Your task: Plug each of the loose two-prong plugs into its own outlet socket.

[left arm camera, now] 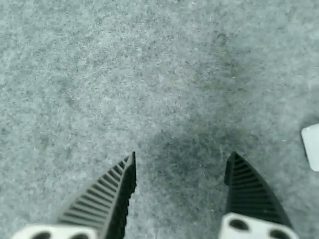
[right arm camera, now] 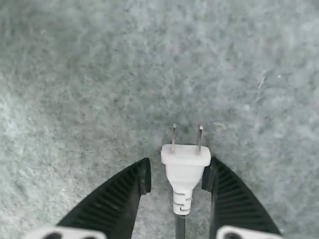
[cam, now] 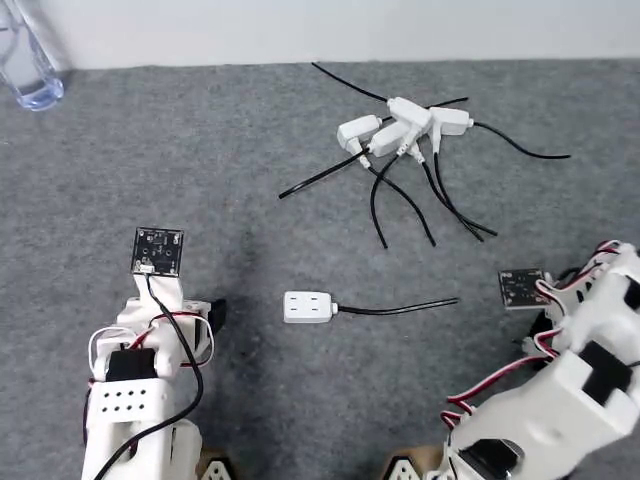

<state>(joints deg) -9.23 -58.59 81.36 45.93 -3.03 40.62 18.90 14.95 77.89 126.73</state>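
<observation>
1. Several white outlet blocks with plugs in them lie tangled with their black cords on the far side of the high view, right of centre. Another white outlet block sits nearer, about mid-table, with its own cord running off to the right. My left arm is near left and my right arm near right, both well apart from the pile.
2. From the left wrist, my left pincer is spread wide over bare grey felt and holds nothing. At the edge is a white corner of what I take for the outlet block.
3. From the right wrist, one plug sits inside my right pincer. Its prongs point away and its lead runs back toward the wrist. The pincer is set close about it, but I cannot tell whether it truly clamps.
4. I judge the plug light, hard and rather slick, with thin prongs that could bend. I would hold it by the flat sides of the body, never by the prongs or the limp lead. The block looks light enough to skid on the felt when pushed, so it wants bracing.
</observation>
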